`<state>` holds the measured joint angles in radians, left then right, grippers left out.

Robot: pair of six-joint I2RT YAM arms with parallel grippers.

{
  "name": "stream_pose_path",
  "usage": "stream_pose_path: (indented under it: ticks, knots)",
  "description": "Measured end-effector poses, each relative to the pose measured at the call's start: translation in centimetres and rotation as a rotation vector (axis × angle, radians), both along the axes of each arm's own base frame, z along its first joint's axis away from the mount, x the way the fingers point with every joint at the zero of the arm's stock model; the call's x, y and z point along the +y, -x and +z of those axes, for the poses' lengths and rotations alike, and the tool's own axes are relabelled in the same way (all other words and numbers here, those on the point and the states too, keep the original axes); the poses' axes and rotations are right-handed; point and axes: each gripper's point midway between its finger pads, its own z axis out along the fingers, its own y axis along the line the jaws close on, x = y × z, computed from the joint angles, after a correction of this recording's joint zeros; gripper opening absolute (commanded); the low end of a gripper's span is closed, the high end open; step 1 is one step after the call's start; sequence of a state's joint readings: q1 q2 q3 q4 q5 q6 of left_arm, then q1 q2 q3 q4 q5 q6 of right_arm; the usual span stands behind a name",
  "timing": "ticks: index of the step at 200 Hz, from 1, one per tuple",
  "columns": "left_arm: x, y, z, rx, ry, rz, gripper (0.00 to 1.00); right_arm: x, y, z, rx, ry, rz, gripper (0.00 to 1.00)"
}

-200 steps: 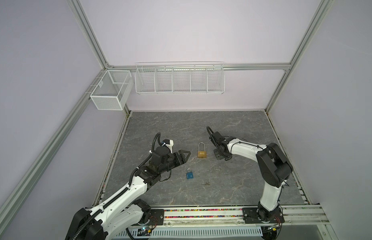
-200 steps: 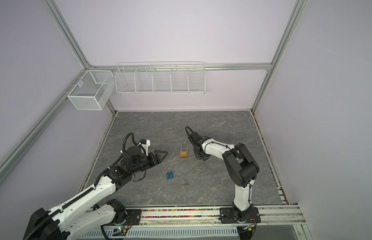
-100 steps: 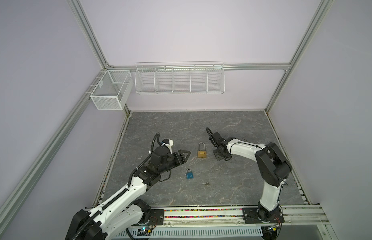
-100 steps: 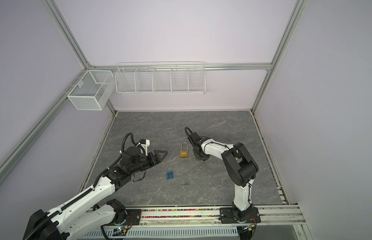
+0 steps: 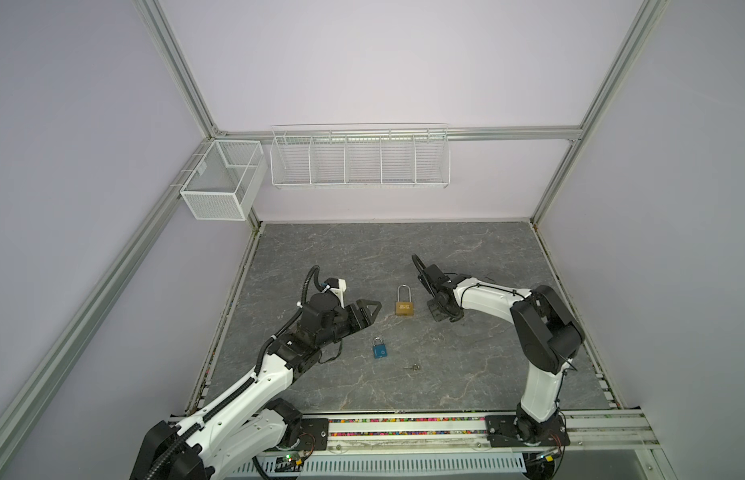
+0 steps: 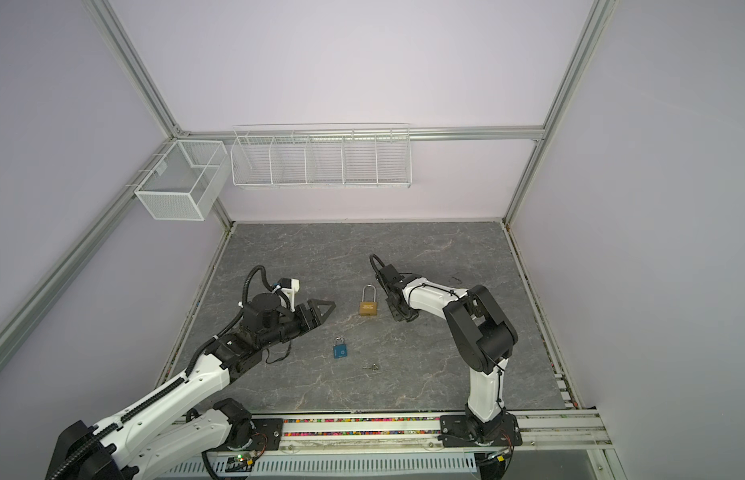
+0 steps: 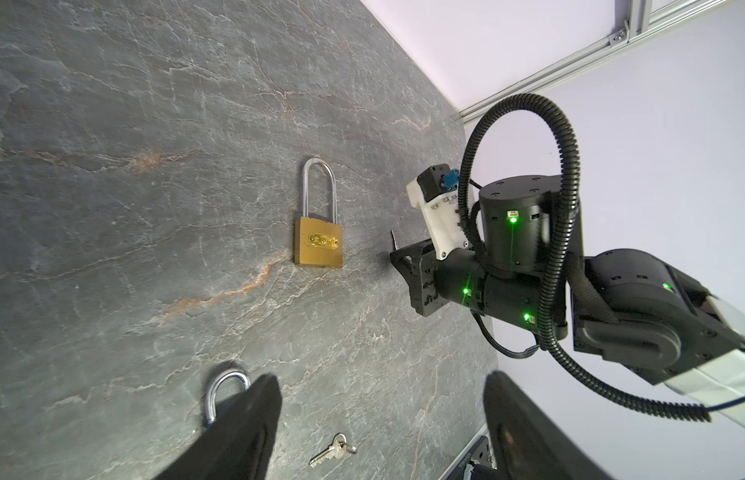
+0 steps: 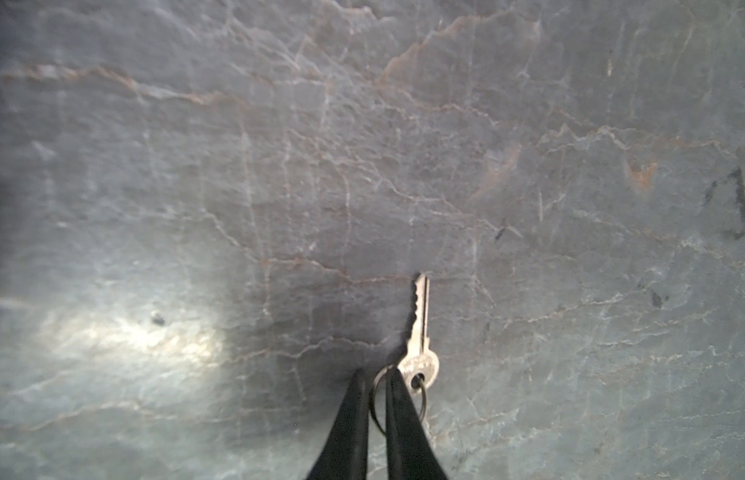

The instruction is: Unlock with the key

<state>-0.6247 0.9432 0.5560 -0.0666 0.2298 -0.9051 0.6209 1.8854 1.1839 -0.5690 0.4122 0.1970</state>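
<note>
A brass padlock (image 5: pixel 405 308) (image 6: pixel 368 308) (image 7: pixel 319 245) lies flat mid-table with its shackle pointing to the back. To its right, my right gripper (image 5: pixel 439 318) (image 6: pixel 400 318) (image 8: pixel 375 376) points down at the table. It is shut on the ring of a silver key (image 8: pixel 420 332), and the key's blade lies on the surface beyond the fingertips. My left gripper (image 5: pixel 373 313) (image 6: pixel 327 311) (image 7: pixel 381 386) hovers open and empty, left of the brass padlock. In front of it lie a small blue padlock (image 5: pixel 379 350) (image 6: pixel 340 350) and a second key (image 5: pixel 412 367) (image 6: pixel 371 367) (image 7: pixel 333 449).
White wire baskets hang on the back wall (image 5: pixel 358 160) and at the left corner (image 5: pixel 221 183). The dark stone table (image 5: pixel 466 249) is bounded by aluminium frame posts and walls. The arms' base rail (image 5: pixel 404 428) runs along the front edge.
The right gripper's fingers have closed together on the key ring, low beside the brass padlock. The left arm and both padlocks have not moved.
</note>
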Motion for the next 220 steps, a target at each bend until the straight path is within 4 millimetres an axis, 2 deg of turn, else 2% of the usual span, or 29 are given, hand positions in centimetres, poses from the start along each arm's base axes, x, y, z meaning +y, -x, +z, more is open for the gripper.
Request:
stream_pose_path:
  ticks: [117, 220]
  knots:
    - [0.3, 0.0, 0.2, -0.006, -0.003, 0.013, 0.79, -0.2, 0.0, 0.2, -0.003, 0.026, 0.023, 0.08]
    - [0.5, 0.0, 0.5, -0.016, 0.001, 0.019, 0.79, -0.1, -0.2, 1.7, -0.033, 0.019, 0.043, 0.07]
